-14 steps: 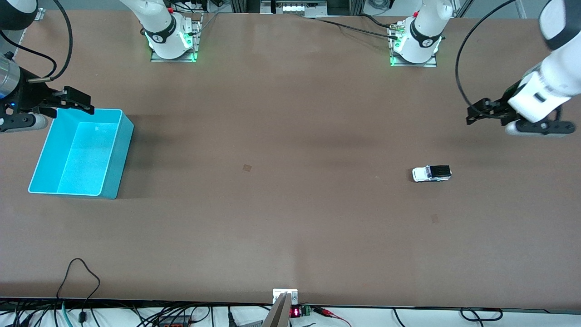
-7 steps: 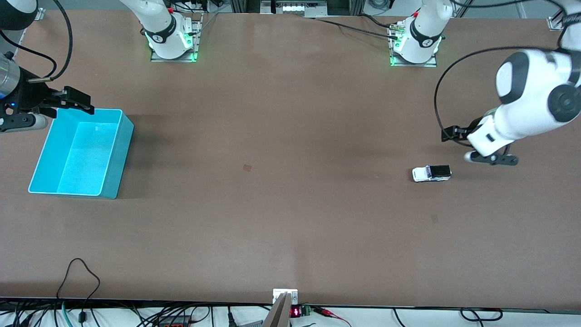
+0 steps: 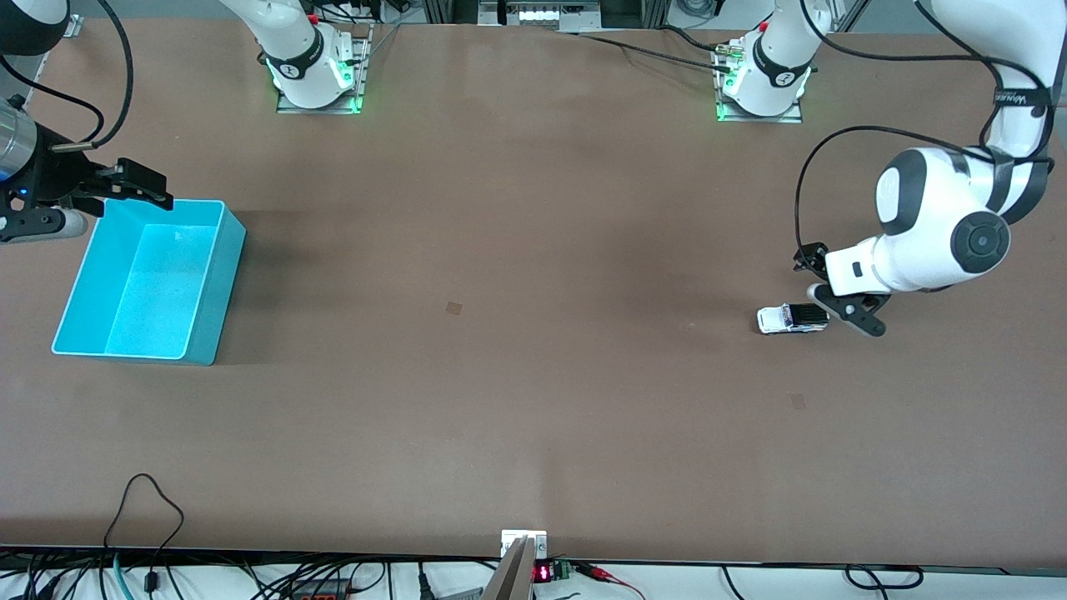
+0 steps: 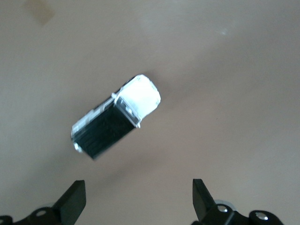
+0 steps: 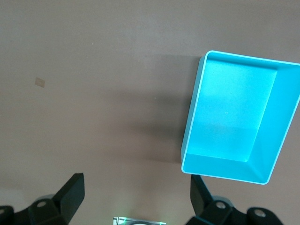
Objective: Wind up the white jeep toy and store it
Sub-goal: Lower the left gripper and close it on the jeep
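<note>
Left end effector (image 3: 821, 283) hung released just above the small white plastic jeep toy with black rear (image 3: 792, 318), fingers not yet around it. Jeep sat on the brown desk (image 3: 533, 400) toward the left arm's end, well apart from the empty cyan plastic bin (image 3: 208, 333). Right end effector (image 3: 133, 185) waited released over the bin's corner near the right arm's end. Nothing done yet: grasp, winding and storing all left.

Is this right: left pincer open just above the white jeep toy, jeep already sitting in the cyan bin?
Not quite. The white jeep toy is on the bare table, not in the cyan bin, which is empty at the right arm's end. The front view shows it. The left pincer is open just above the jeep, as stated.
</note>
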{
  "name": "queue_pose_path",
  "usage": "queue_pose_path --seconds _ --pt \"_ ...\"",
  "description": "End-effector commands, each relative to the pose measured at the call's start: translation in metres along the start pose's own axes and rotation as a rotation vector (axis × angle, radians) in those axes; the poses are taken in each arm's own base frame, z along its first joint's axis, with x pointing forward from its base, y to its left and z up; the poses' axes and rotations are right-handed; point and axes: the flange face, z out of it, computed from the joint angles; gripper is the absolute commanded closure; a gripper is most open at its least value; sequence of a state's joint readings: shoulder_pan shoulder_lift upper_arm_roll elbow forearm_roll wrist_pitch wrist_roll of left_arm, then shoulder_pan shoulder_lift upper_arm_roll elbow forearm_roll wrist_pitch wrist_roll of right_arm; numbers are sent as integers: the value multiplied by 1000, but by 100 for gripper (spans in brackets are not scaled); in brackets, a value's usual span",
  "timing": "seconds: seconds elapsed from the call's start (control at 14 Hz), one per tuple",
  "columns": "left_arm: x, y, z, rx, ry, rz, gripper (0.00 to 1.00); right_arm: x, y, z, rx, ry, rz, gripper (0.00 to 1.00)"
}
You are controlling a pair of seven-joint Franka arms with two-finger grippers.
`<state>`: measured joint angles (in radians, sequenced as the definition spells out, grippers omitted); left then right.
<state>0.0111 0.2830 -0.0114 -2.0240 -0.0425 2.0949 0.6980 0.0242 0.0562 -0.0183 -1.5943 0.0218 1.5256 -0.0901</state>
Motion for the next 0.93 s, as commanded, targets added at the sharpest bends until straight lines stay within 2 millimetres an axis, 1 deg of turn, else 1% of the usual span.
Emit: queue_pose_path --seconds 0.0,0.29,0.43,0.64,0.79,0.86 --pt "11 -13 7 23 2 209 0 -1 0 -5 16 11 3 0" --pt "27 -26 27 81 39 508 0 -1 0 -5 16 12 4 0" --pt "31 -25 36 94 39 669 0 -1 0 -5 16 12 4 0" --pt "31 -31 38 121 48 761 0 -1 1 -5 16 12 6 0" --pt "29 -34 47 116 44 796 0 -1 0 -5 16 12 4 0" --pt "29 -34 49 116 44 808 0 -1 0 -5 16 12 4 0"
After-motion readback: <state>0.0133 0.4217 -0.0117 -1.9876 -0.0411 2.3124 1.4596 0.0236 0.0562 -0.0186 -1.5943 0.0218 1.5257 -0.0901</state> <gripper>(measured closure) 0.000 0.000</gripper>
